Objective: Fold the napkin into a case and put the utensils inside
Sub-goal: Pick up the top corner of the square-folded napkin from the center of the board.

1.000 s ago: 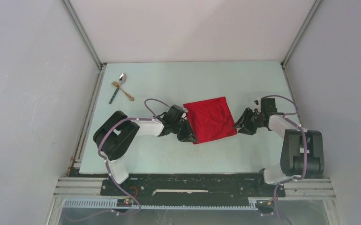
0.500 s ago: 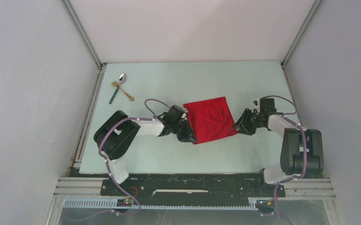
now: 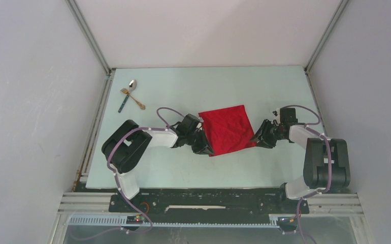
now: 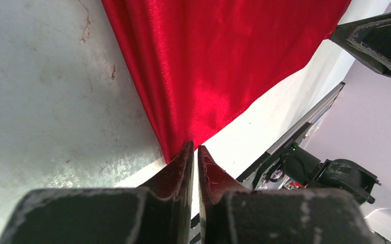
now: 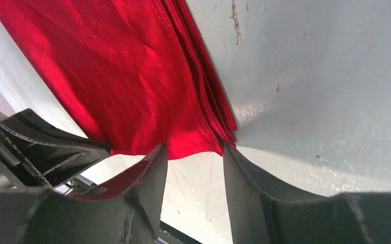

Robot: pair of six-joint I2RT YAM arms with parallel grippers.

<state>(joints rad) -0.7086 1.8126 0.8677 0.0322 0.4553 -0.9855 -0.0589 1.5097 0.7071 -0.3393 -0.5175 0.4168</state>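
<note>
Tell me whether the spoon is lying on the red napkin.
No, the spoon lies on the table near its far left corner, well apart from the red napkin.

The napkin (image 5: pixel 107 76) is red cloth with a fine weave and a satin sheen, softly creased. The bench (image 4: pixel 46 101) is pale and matt, scuffed and stained in spots. The left gripper (image 4: pixel 193 150) and right gripper (image 5: pixel 193 152) are dark, matt and rough-grained, with worn, scratched edges. The spoon (image 3: pixel 132 84) looks like glossy silver metal; the fork (image 3: pixel 133 99) is gold-toned.
</note>
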